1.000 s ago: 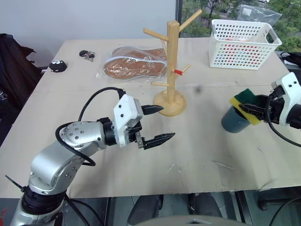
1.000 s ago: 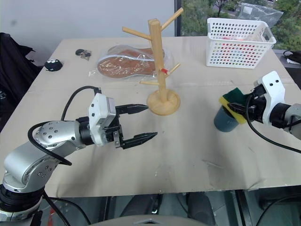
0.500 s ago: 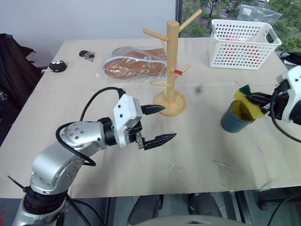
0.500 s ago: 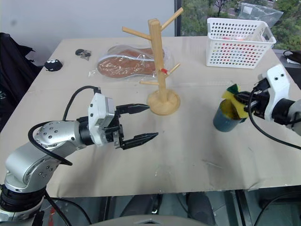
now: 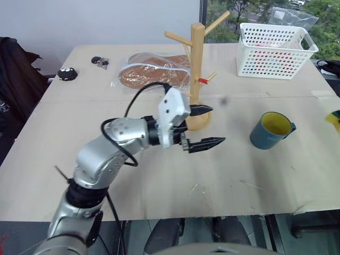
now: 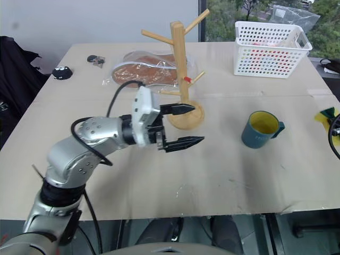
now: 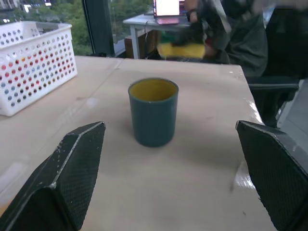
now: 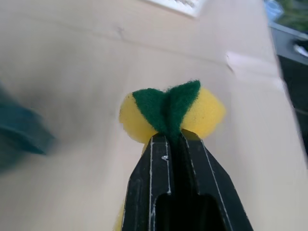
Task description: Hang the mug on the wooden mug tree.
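While my right gripper [image 8: 174,137] pinched the sponge [image 8: 171,113], my spread left gripper [image 5: 206,127] faced the mug [image 5: 271,130], its handle at 3 o'clock, risking a toppling shove.

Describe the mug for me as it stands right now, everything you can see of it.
The mug is teal-blue outside and yellow inside, glossy like glazed ceramic. It stands upright on the table, mouth up and empty, its one loop handle turned toward the table's right edge. It sits to the right of the wooden mug tree and in front of the white basket, apart from both. Nothing touches it. The left gripper, open, points toward it from a distance. No lettering can be made out.
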